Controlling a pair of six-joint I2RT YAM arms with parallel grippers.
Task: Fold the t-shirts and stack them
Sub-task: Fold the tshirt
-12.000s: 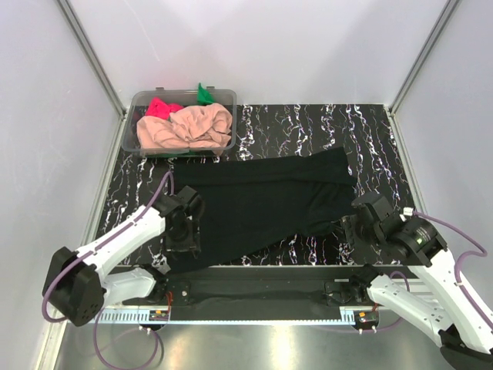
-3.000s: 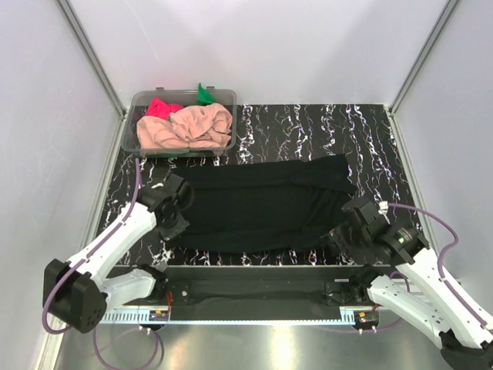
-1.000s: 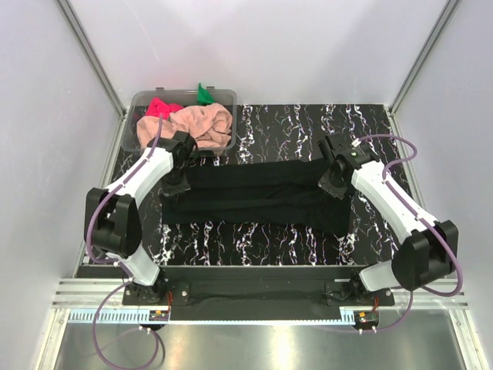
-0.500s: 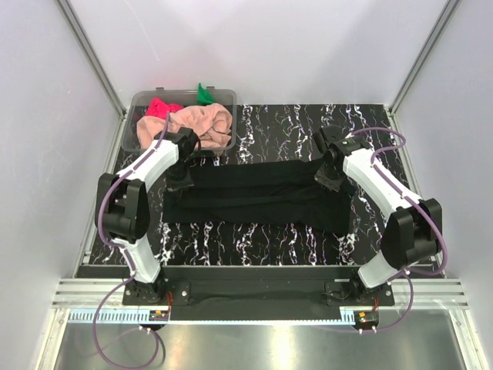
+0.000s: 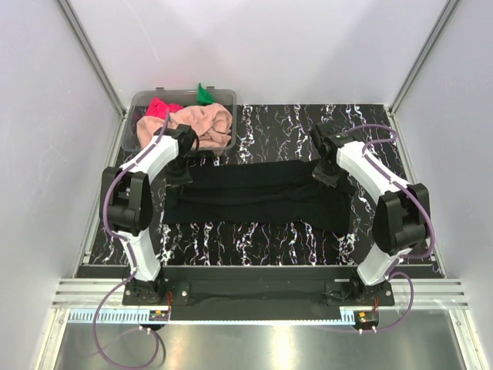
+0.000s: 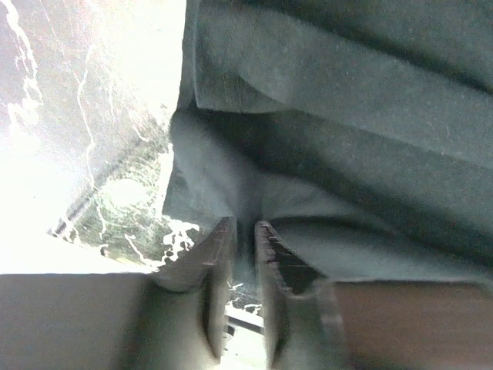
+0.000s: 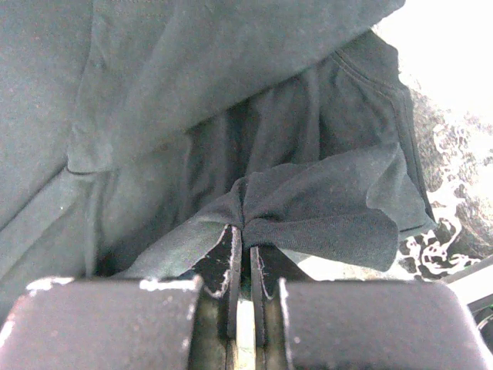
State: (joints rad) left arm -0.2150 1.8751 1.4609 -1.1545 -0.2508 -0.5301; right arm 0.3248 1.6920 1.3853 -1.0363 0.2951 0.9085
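A robot lab test cell: white panel walls [image 5: 269,46] on aluminium posts [image 5: 92,58] enclose a black marbled table [image 5: 269,123], with the left arm [image 5: 146,166] and right arm [image 5: 370,173] bolted at the table's near edge.

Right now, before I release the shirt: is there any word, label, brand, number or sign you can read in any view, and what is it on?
No legible text in any view.
Black t-shirt: no print or tag visible.
Clear tub: no label visible.
Marked strip along the near rail: tick marks only; any numbers are too small to read.
Small orange tag by the left arm's base: too small to read.
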